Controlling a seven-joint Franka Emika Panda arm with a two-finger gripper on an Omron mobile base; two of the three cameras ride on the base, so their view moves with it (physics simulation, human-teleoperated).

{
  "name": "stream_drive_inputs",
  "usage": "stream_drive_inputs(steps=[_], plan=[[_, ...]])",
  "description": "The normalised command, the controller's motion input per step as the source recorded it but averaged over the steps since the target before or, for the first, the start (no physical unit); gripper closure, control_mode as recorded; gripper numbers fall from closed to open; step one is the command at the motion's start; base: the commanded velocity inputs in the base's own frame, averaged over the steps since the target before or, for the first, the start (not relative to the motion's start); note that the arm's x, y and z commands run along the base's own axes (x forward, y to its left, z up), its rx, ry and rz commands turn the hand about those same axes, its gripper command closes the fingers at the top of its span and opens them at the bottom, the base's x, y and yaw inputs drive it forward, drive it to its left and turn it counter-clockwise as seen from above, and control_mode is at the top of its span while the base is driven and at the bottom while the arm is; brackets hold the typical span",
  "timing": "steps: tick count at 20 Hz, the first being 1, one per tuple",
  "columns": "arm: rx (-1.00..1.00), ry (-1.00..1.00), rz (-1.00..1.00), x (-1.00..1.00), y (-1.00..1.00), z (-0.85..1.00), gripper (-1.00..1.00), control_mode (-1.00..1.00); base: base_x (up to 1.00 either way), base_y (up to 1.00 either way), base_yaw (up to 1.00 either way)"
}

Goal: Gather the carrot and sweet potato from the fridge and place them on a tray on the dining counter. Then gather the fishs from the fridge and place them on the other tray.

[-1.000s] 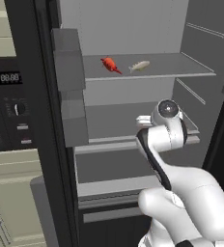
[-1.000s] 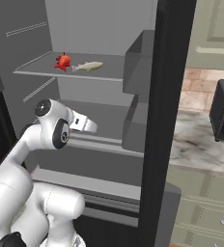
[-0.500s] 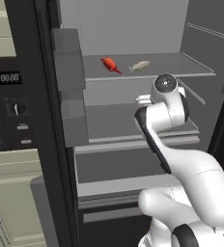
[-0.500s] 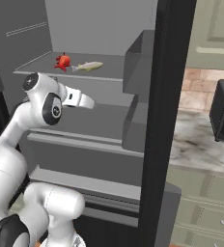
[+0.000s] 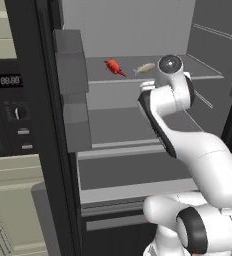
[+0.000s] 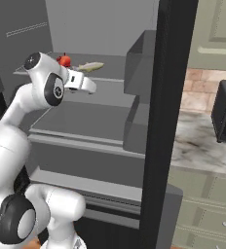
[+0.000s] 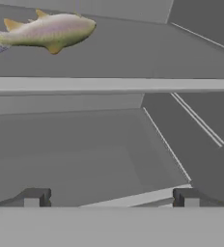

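Inside the open fridge (image 5: 138,30), the red fish (image 5: 113,66) and the pale fish (image 7: 46,30) lie side by side on the upper shelf (image 7: 133,85). The gripper (image 7: 110,197) hovers just below that shelf's front edge, its jaws spread wide and holding nothing.

I see the light-grey upper fridge shelf (image 5: 188,75) carrying a bright red-orange fish (image 5: 114,67) beside a pale silvery-beige fish (image 5: 144,68).
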Motion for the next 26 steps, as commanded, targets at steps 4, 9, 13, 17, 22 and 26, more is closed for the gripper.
stream_drive_inputs(steps=[4, 9, 13, 17, 22, 26], plan=[[0.00, 0.00, -0.02, 0.69, 0.01, 0.24, -1.00, -1.00, 0.00, 0.00, 0.00], [0.01, -0.03, 0.00, 0.52, 0.00, 0.26, -1.00, -1.00, 0.00, 0.00, 0.00], [0.01, -0.03, 0.00, 0.37, 0.04, 0.47, -1.00, -1.00, 0.00, 0.00, 0.00], [0.02, -0.01, -0.01, 0.54, 0.10, 0.29, -1.00, -1.00, 0.00, 0.00, 0.00], [0.04, 0.00, -0.10, 0.67, 0.05, 0.01, -1.00, -1.00, 0.00, 0.00, 0.00], [0.04, 0.01, -0.20, 0.53, 0.06, 0.00, -1.00, -1.00, 0.00, 0.00, 0.00]])
